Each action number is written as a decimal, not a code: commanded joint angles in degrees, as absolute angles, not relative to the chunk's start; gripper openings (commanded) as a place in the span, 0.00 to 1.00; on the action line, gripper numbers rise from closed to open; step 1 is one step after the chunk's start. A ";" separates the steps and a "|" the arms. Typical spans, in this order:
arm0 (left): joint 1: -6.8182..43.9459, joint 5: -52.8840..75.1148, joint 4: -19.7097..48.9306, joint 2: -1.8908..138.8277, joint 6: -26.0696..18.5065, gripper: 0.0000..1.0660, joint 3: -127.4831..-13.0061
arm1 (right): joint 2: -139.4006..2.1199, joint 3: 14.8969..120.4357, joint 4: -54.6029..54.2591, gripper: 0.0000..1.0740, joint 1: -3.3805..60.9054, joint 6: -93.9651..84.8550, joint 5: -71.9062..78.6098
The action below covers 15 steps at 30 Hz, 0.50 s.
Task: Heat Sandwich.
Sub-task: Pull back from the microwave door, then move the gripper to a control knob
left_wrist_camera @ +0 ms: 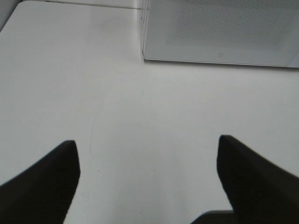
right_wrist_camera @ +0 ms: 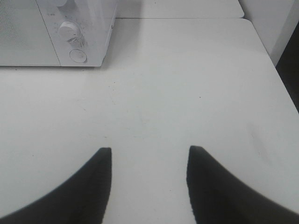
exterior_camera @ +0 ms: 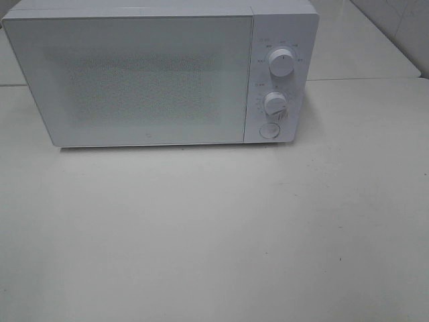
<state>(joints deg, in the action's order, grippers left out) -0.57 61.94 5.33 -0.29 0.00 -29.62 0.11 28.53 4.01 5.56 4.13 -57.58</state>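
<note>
A matt white tabletop (exterior_camera: 214,235) is seen filling most of the high view, with a second pale surface (exterior_camera: 362,47) joined to it along a seam behind. At the back a white box-shaped microwave oven (exterior_camera: 147,74) is set with its long axis across the view and its front turned toward the camera. Its speckled grey door (exterior_camera: 134,80) is closed, and two white round knobs (exterior_camera: 281,62) and a round button (exterior_camera: 269,131) are stacked on its right end. The sandwich is shown in no view, so its place and heading cannot be told. The left gripper (left_wrist_camera: 147,140) is held spread wide above the bare table, with nothing between its black fingers (left_wrist_camera: 42,186). The right gripper (right_wrist_camera: 150,148) is likewise parted, less widely, and nothing is grasped or touched.
</note>
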 commanded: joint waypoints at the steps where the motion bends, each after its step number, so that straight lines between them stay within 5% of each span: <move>1: -0.63 61.13 5.73 -1.66 0.00 0.71 -29.45 | 1.78 28.42 4.01 0.47 5.56 3.55 -57.12; 15: -0.63 61.13 5.73 -1.66 0.00 0.71 -29.45 | 1.78 28.42 4.01 0.47 5.56 3.55 -57.12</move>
